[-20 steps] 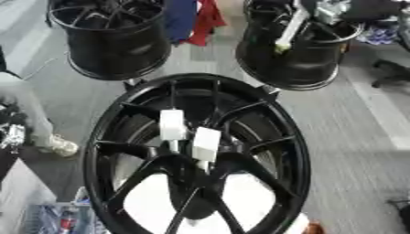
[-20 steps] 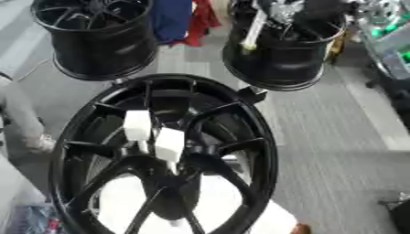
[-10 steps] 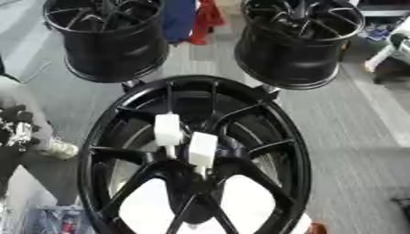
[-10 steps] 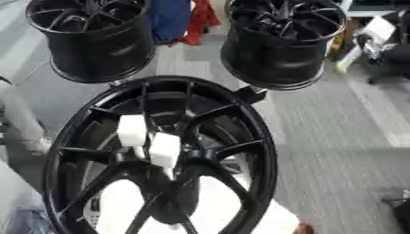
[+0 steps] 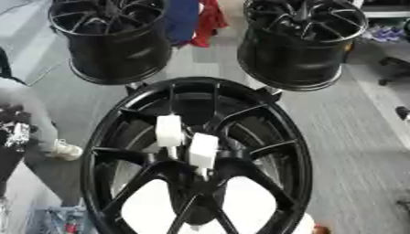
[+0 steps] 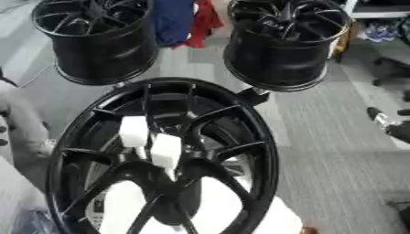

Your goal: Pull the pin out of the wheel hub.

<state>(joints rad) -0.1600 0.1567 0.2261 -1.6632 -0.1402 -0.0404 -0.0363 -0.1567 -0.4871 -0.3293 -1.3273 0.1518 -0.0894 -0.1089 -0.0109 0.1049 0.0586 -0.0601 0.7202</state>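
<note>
Left eye view showed, at the far left edge, a dark mass (image 5: 11,137) too blurred to say whether it was the robot's left hand; the state of either hand could not be told, and the right hand appeared at the right edge of the right eye view.

Just inside that edge, at the bottom, lay a blue container (image 5: 56,221) with small unclear items.

At centre stood the large wheel hub (image 5: 104,132), glossy black, a round rim with forked spokes running to the middle. Two white pins sat near its centre: the left pin (image 5: 169,130), a blocky white head on a thin stem, and the right pin (image 5: 203,150), the same shape, slightly lower and just beside it, both seated among the spokes. White patches showed through the lower openings between spokes.

Behind it stood two more black rims on their barrels: the left rear wheel (image 5: 112,39) and the right rear wheel (image 5: 300,41), well apart from each other, with blue and red cloth (image 5: 196,18) hanging between them.

To the right, grey carpet (image 5: 352,151) lay open beside the hub's edge, with the robot's right hand at the right eye view's margin.
</note>
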